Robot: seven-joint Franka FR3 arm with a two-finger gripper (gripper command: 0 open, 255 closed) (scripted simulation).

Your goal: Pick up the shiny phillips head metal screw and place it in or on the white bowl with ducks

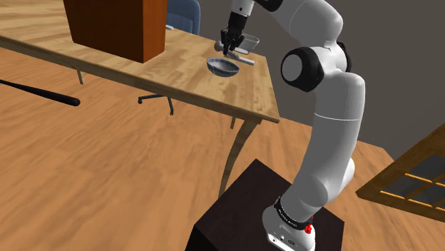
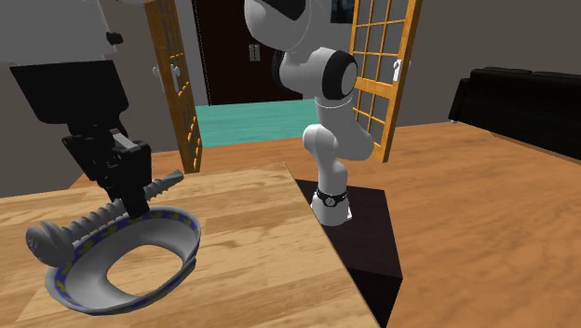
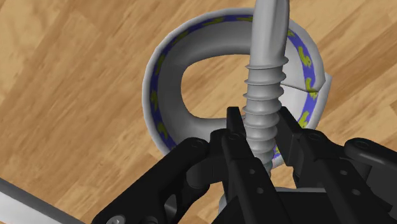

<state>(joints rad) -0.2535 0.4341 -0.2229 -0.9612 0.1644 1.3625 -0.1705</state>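
Grey screw [image 3: 264,76] is gripped by its threaded shank in the end effector [image 3: 259,121], held over the bowl [image 3: 156,83] on the desk [image 3: 63,95].

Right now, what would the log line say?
gripper: shut on screw | screw: held over bowl | bowl: on table

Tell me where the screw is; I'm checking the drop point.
The grey screw is clasped in the black hand, over the rim of the patterned bowl, at the second exterior view's lower left.
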